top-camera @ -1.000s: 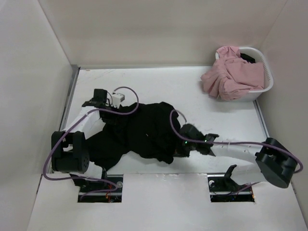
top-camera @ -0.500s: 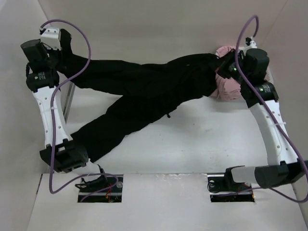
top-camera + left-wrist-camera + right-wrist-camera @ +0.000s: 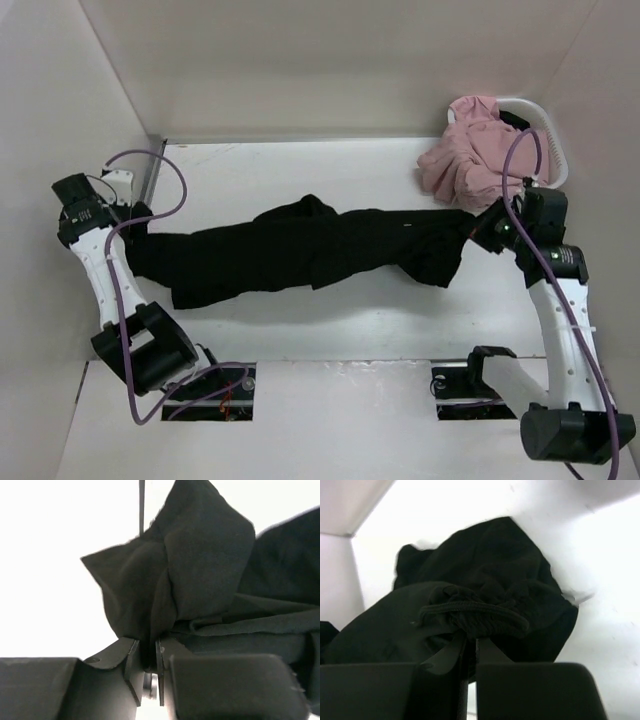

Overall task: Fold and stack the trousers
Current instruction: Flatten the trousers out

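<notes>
The black trousers (image 3: 300, 250) are held stretched left to right above the white table. My left gripper (image 3: 140, 230) is shut on their left end, a leg end by the look of it; the left wrist view shows the cloth (image 3: 175, 580) pinched between the jaws (image 3: 146, 655). My right gripper (image 3: 475, 232) is shut on the right end; the right wrist view shows the gathered waistband with its dark drawstring (image 3: 475, 615) clamped just above the jaws (image 3: 470, 652). Both ends are held up, clear of the table.
A white basket (image 3: 550, 160) holding pink cloth (image 3: 470, 160) stands at the back right, close behind my right gripper. Walls close in the table on the left, back and right. Bare table (image 3: 330, 180) lies behind and in front of the trousers.
The trousers went from a heap to being held high and spread between both raised arms. Now both arms have come partway down and the trousers are held stretched above the table.
</notes>
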Robot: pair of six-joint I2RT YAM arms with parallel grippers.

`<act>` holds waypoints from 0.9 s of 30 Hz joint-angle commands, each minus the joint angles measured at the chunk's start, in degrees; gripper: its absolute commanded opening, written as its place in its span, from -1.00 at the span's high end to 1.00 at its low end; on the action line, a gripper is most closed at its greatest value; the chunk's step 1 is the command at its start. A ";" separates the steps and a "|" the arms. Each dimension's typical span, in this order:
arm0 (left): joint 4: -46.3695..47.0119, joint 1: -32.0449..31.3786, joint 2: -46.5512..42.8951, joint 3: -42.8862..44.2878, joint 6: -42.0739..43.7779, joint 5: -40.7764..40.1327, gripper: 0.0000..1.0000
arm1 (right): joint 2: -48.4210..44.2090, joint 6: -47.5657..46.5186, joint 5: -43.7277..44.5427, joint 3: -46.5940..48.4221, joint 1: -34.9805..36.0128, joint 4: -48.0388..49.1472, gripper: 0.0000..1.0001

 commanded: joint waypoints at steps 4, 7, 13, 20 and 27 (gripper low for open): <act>-1.31 -0.38 1.84 -5.28 8.89 -5.98 0.51 | -6.94 -2.51 5.80 -6.20 -1.94 -3.26 0.73; -1.14 -0.82 1.93 -8.62 9.42 -5.90 -0.12 | -10.55 -1.37 8.00 -10.60 -4.23 -3.35 -0.55; -2.28 4.61 -1.05 -14.07 14.41 -7.04 -0.30 | -14.77 4.69 8.97 -17.37 -3.62 -4.23 -1.00; 0.61 12.88 -0.98 -22.43 17.25 -8.46 -0.33 | -22.42 20.50 15.56 -27.30 2.95 -6.86 -1.00; 11.77 10.97 7.19 -20.32 12.49 -9.76 -0.32 | -14.89 35.11 26.20 -33.46 17.20 1.37 -1.00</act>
